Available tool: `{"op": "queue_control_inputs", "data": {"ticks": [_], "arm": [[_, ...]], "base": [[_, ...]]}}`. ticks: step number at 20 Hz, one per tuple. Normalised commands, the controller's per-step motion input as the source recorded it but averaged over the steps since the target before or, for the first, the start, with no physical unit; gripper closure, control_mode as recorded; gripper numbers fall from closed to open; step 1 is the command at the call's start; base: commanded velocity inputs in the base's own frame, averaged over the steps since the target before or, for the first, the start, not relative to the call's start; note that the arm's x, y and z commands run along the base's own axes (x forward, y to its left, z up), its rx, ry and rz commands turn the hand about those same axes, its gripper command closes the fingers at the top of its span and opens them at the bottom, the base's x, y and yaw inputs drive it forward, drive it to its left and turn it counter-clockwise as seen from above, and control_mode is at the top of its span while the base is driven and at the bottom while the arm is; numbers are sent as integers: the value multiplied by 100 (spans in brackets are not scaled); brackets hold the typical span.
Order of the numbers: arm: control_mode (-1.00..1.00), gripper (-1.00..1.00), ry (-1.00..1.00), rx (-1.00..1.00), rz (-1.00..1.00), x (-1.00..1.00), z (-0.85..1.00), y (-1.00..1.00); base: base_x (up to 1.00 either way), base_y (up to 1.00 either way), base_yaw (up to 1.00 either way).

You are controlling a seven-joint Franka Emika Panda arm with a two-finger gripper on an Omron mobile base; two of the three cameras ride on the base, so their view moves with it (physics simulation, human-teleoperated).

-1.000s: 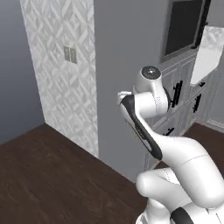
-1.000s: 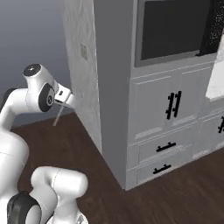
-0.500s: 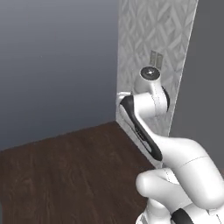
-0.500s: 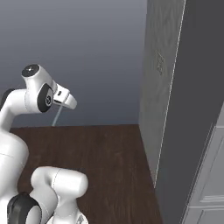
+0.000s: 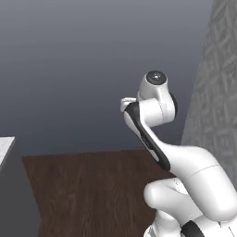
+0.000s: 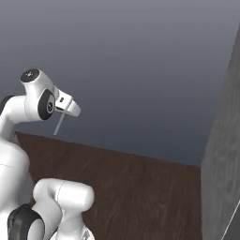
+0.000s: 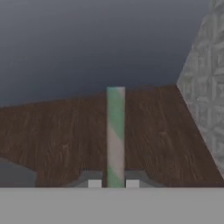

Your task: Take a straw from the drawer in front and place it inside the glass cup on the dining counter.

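While the base faces dark wood floor (image 7: 65, 131) and a patterned wall (image 7: 203, 87), the gripper (image 7: 113, 183) is clamped on the straw (image 7: 115, 135).
Straw hangs from the raised hand; glass cup unseen. Judgement: keep the grip firm and straw vertical, carry slowly toward the dining counter.

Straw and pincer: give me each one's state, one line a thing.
straw: held between the pincer's fingertips, sticking straight out beyond them; in the right base view it hangs down from the hand.
pincer: shut on the straw, carried in the air above the dark wood floor.
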Motion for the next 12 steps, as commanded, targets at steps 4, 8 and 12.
{"op": "queue_control_inputs", "data": {"ticks": [4, 8, 12], "arm": [[100, 100, 0, 0, 0, 0, 0, 0], [100, 100, 0, 0, 0, 0, 0, 0], [100, 100, 0, 0, 0, 0, 0, 0]], "base": [[100, 7, 52], [100, 0, 53], [100, 0, 57]]}}
